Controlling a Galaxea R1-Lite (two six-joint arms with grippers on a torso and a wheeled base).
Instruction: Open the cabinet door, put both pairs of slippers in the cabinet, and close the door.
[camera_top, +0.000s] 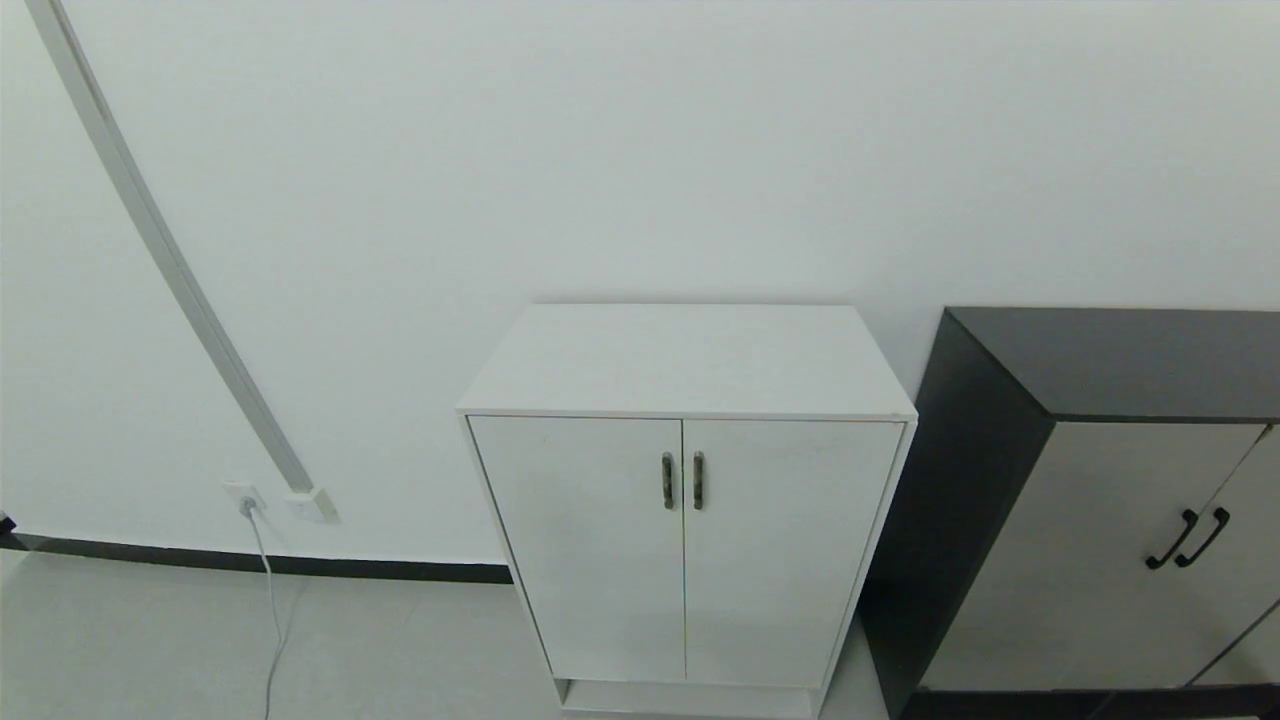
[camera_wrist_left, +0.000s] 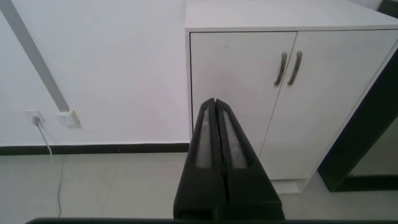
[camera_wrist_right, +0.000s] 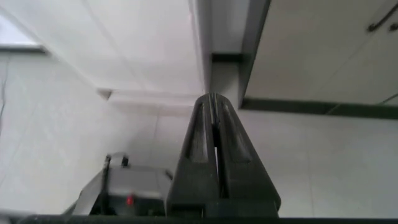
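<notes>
where the white cabinet stands against the wall, both of its doors are shut. the left door and the right door meet at a thin seam down the middle. the left handle and the right handle, dark and upright, sit just beside each other on either side of that seam, near the top of the doors.

the left gripper hangs above the floor, apart from the cabinet front. its fingers are pressed together with nothing between them. the right gripper is low over the floor, and its fingers are likewise pressed together on nothing (it points toward the narrow gap at the foot of the two cabinets).

just beside the white cabinet, on its right, stands a black cabinet with grey doors. to the left a wall socket has a grey cable running down to the floor, and a pale conduit slants up the wall.
</notes>
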